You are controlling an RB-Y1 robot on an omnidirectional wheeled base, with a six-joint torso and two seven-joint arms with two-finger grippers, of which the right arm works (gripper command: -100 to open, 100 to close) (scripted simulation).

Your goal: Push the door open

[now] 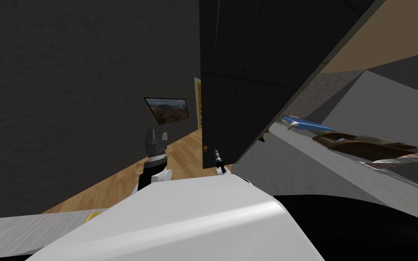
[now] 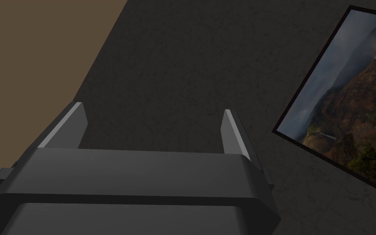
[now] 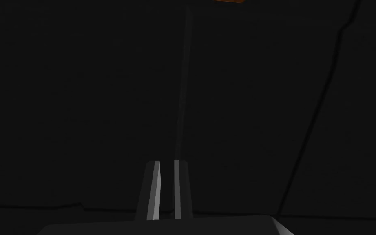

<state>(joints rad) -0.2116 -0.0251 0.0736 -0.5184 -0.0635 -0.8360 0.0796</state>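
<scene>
Head view: the dark panelled door (image 1: 249, 81) stands ajar at centre, above a wooden floor (image 1: 176, 158). The right gripper (image 1: 217, 156) sits low at the door's free edge, just beside a small knob (image 1: 205, 148); contact cannot be told. The left gripper (image 1: 156, 137) is raised over the floor, well apart from the door.

Left wrist view: the fingers (image 2: 234, 132) stand wide apart, holding nothing.

Right wrist view: the fingers (image 3: 177, 187) are drawn almost together, empty, facing the door's dark panelled face.
</scene>
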